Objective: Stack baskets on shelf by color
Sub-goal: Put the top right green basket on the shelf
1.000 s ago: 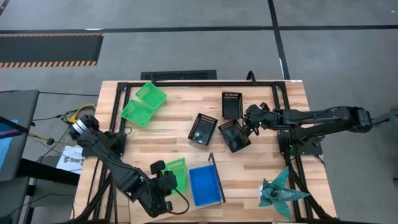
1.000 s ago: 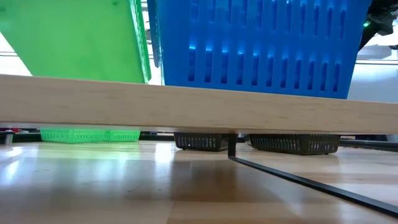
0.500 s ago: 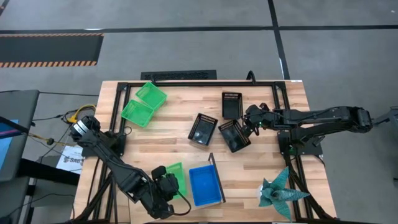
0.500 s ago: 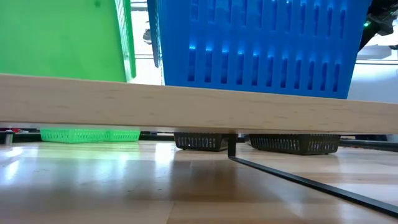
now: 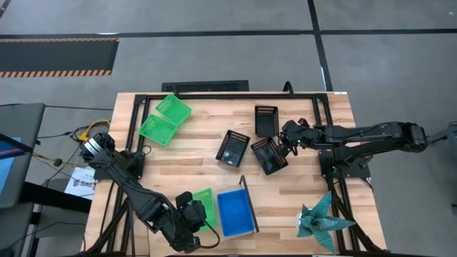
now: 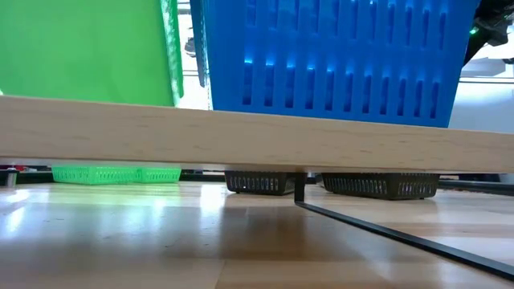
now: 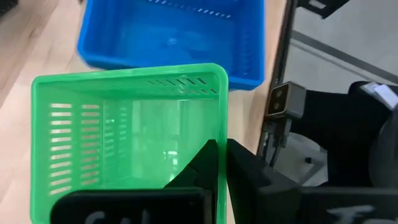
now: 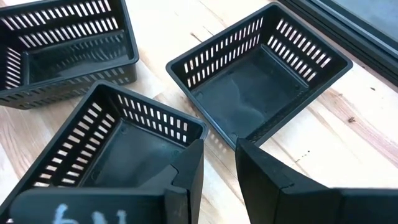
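We see the left gripper [image 5: 191, 214] closed on the wall of a green basket [image 5: 203, 205], which it holds over the shelf [image 6: 257, 136]; just to the right of it the blue basket [image 5: 236, 212] stands on the same shelf. Two more green baskets [image 5: 165, 119] lie far from this gripper on the surface [image 5: 200, 160]. The right gripper [image 8: 217, 163] is part open beside a black basket [image 5: 269, 155], and two other black baskets [image 5: 233, 148] are near it

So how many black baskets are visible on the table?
3, all mid-table: one toward the far edge, one left of it, and one beside the right end effector. Nested ones could be hidden.
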